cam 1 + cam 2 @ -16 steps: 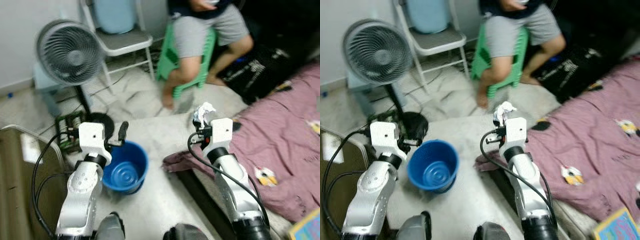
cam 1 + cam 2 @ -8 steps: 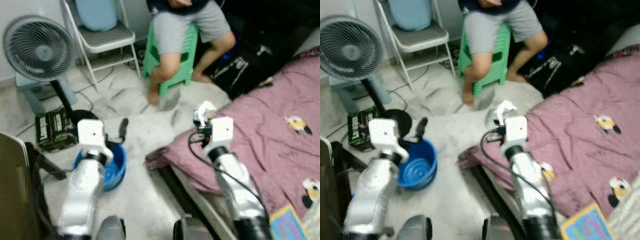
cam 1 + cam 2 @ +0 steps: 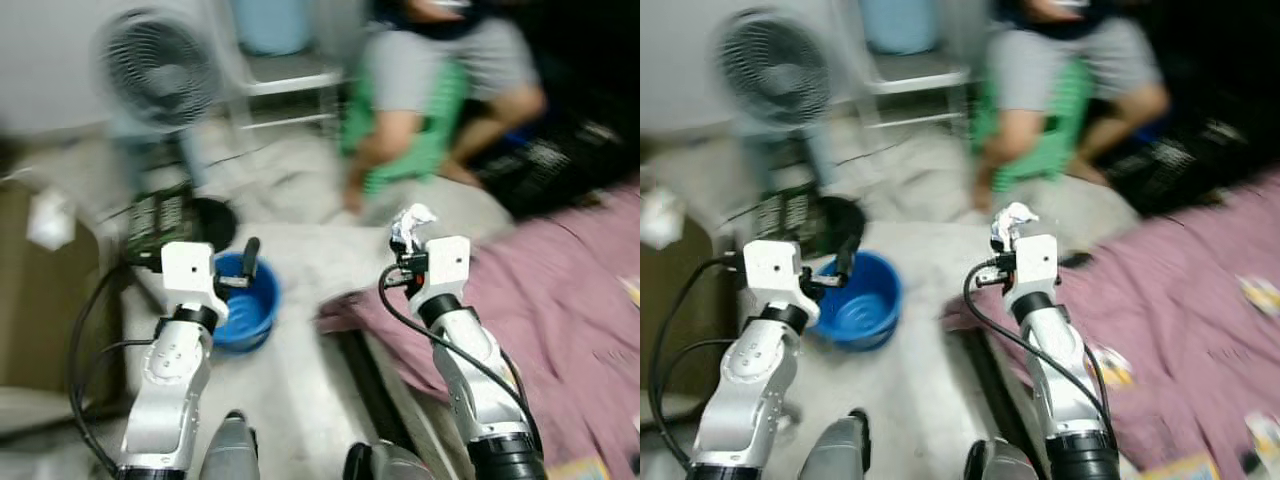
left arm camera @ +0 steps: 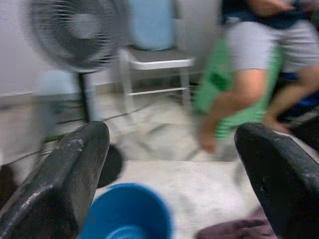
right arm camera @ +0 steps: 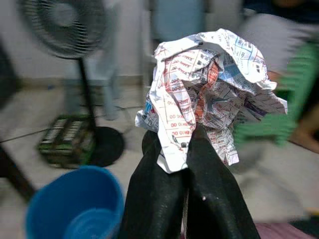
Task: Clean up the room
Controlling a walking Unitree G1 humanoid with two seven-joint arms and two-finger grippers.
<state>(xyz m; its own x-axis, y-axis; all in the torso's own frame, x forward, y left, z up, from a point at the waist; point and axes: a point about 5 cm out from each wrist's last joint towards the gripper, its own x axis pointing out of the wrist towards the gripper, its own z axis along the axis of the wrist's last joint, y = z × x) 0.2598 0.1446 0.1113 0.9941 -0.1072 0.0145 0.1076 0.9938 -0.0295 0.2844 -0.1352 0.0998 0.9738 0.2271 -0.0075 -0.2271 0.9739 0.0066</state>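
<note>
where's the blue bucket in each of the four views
Left eye view: blue bucket on the floor, beside the left gripper.
Right eye view: left of centre, below the fan.
Left wrist view: at the bottom edge.
Right wrist view: bottom corner, beside the right gripper's fingers.
Shared landmark: the fan's round black base.

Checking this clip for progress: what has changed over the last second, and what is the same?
Mostly the camera swung: the whole picture shifted and is blurred, so the robot is turning. The right gripper stays shut on the crumpled paper, held up in front. The left gripper stays open over the blue bucket. Nothing was taken or let go.
</note>
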